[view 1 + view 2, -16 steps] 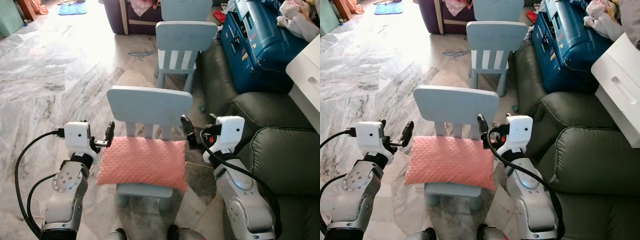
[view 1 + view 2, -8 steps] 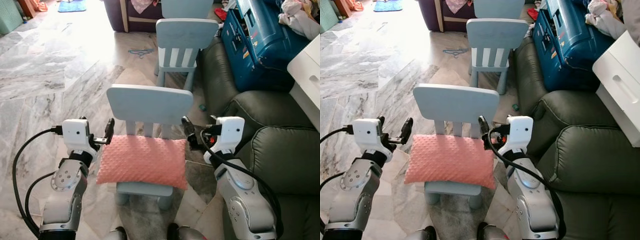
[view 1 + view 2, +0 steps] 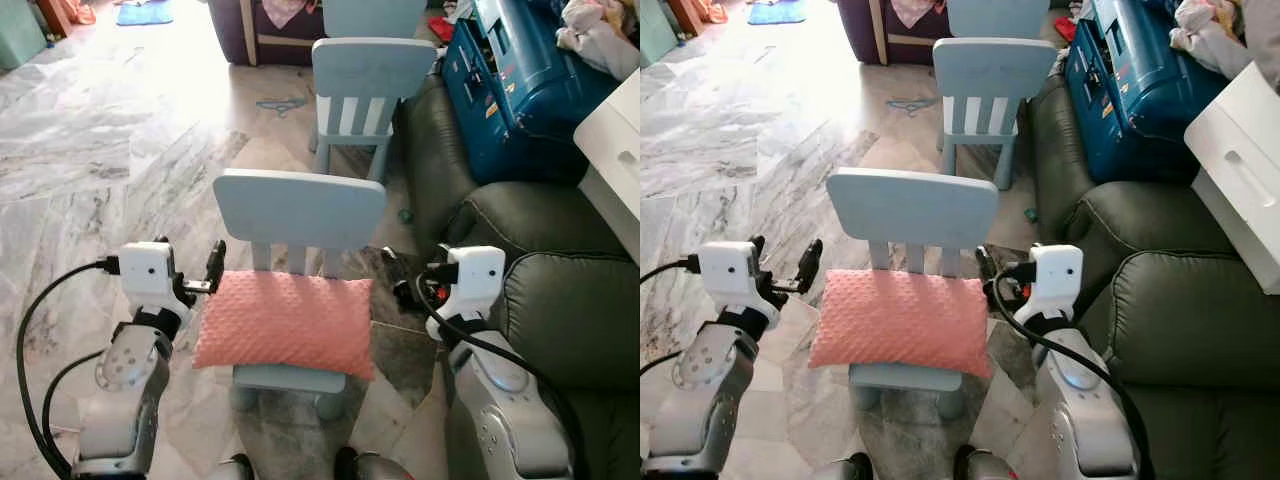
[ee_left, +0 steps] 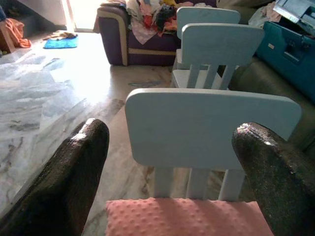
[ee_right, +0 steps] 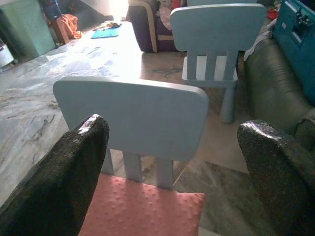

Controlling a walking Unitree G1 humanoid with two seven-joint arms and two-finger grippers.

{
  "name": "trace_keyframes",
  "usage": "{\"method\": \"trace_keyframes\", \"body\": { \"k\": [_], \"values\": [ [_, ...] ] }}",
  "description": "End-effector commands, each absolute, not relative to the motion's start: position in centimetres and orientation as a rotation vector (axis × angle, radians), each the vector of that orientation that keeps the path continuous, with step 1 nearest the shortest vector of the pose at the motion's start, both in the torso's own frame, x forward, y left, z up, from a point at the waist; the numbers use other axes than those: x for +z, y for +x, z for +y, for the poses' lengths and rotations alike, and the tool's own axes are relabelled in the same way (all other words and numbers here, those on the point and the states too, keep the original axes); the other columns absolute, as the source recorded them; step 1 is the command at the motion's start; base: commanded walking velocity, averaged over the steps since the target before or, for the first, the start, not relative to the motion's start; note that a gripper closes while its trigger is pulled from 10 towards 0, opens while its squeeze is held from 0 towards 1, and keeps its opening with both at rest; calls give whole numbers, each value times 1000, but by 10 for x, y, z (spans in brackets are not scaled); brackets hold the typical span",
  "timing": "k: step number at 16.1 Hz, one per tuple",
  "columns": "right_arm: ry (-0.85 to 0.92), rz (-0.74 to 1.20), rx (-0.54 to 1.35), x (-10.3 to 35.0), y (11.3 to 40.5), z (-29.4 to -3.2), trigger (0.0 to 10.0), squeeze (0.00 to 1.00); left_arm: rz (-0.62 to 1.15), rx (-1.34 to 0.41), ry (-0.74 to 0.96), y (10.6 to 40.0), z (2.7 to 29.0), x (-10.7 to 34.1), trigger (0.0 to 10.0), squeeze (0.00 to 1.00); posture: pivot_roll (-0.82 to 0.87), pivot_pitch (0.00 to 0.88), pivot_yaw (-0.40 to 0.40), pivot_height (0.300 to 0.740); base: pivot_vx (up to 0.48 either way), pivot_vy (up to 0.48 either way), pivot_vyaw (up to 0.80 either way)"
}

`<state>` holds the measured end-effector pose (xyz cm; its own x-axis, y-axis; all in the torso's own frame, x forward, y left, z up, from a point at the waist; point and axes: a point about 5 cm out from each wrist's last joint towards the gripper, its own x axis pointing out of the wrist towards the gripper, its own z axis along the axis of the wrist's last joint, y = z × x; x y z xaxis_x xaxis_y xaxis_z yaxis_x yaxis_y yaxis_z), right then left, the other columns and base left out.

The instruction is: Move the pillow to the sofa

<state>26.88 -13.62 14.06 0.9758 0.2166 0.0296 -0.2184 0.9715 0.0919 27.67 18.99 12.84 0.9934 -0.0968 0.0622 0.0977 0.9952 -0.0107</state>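
Both grippers flank your pillow at lower centre; left gripper nearer, right gripper also spread, empty.

We count one pink pillow. We count three small blue chairs: the near chair has the pillow on its seat, a second chair stands behind the near chair, and a third chair stands behind that one. We count one dark green sofa beside the near chair. One blue case and one white box sit on the sofa. We have two grippers: the left gripper and the right gripper.
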Motion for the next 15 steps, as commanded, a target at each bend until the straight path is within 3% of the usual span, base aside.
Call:
{"method": "trace_keyframes", "body": {
  "k": [1, 15],
  "values": [
    [93, -41, 217, 144, 267, -139, 10000, 0, -61, -110, -2, 273, 187, 128, 10000, 0, -62, 132, -34, 740, 0, 0, 0],
    [83, -44, 230, 141, 269, -137, 10000, 0, -17, -110, -24, 283, 182, 123, 10000, 0, -71, 117, -34, 740, 0, 0, 0]
  ]
}}
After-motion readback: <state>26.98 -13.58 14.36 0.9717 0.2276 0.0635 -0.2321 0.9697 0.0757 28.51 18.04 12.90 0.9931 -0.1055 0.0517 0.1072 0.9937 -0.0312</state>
